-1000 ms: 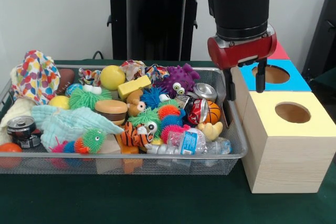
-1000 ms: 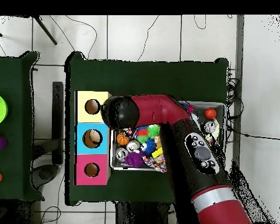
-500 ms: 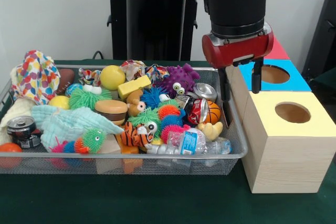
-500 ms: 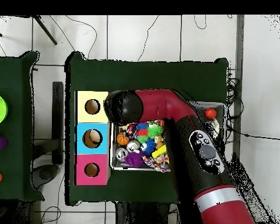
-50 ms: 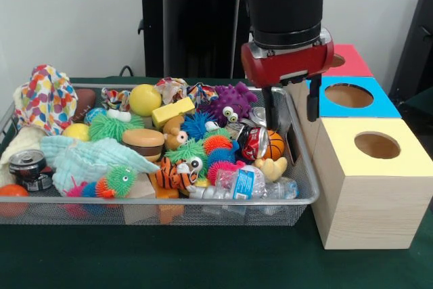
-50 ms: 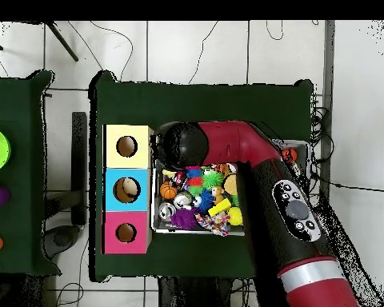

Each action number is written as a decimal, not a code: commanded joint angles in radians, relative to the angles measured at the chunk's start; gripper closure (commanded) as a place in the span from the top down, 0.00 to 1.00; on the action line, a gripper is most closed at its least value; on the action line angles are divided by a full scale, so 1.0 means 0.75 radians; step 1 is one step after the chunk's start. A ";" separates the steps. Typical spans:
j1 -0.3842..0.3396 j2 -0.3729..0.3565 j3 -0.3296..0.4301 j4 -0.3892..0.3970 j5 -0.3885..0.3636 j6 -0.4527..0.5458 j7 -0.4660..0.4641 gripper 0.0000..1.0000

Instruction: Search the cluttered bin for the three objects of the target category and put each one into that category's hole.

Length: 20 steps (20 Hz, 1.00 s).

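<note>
Bin [image 5: 308, 197] packed rim to rim with toys, cans, a bottle. Gripper [image 5: 292, 107] spread wide, empty, straddling the bin's edge beside the boxes [image 5: 379, 187], above the crushed can [image 5: 255, 141].

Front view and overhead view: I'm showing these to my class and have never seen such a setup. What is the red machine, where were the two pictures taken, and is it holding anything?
The red machine is a robot arm ending in a gripper, whose two dark fingers are open and hold nothing. One picture faces the robot across the table; the other looks straight down. On the green table sits a wire bin full of toys, balls, cans and a plastic bottle. Beside it stand three wooden boxes with round holes in yellow, blue and red tops. The gripper hangs over the bin's edge nearest the boxes.
</note>
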 commanded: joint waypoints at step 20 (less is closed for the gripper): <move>-0.113 0.080 0.061 0.156 -0.194 -0.044 -0.144 1.00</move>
